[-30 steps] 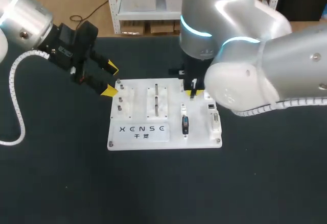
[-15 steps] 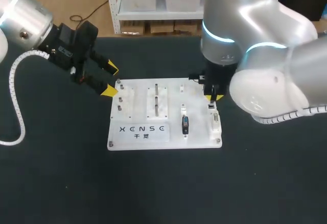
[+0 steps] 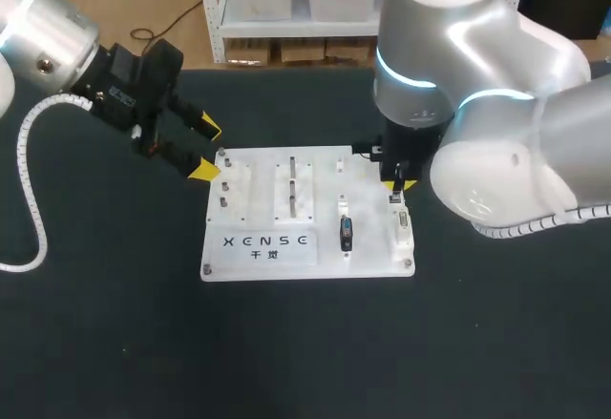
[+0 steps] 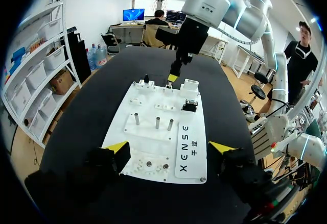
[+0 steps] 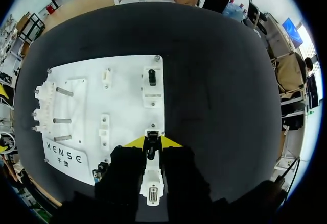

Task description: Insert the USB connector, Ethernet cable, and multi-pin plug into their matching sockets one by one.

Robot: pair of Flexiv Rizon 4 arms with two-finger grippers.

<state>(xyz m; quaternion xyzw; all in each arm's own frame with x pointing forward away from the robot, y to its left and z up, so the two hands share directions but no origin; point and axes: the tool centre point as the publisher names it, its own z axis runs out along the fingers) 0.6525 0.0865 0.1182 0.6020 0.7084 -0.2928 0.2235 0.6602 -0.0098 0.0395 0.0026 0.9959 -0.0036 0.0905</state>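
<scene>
nearest on the black bench (image 3: pixel 115 343) lay the white board (image 3: pixel 372 252), with its lettered edge closest. a black connector (image 3: pixel 347 234) stood in a holder right of the board's middle, apart from both arms. on the board's right edge sat the pale multi-pin socket (image 3: pixel 402 220). in the right wrist view it lay under the right jaws, behind their tips. just beyond it on the same edge was a small socket (image 5: pixel 152 132), and the right jaws hung straight over that spot, pointing down. their yellow tips (image 5: pixel 171 142) stood close together and pinched a small plug (image 5: pixel 151 150) from two sides. the plug's end was at the small socket, but i could not tell whether it touched or had gone in. i also could not tell which of the three plugs it was. ahead of the right jaws, farther along that edge, sat a white block (image 5: pixel 152 77) with a black plug standing up in it. the right arm (image 3: pixel 458 85) came in from the right and rose above the board's far right corner.

the left jaws hung just beside the board's far left corner, spread wide with nothing between them. in the left wrist view their tips stood on either side of the board's end. ahead of them, three metal pegs (image 4: pixel 157 123) stood upright on the board. the left arm (image 3: pixel 48 47) came in from the far left.
</scene>
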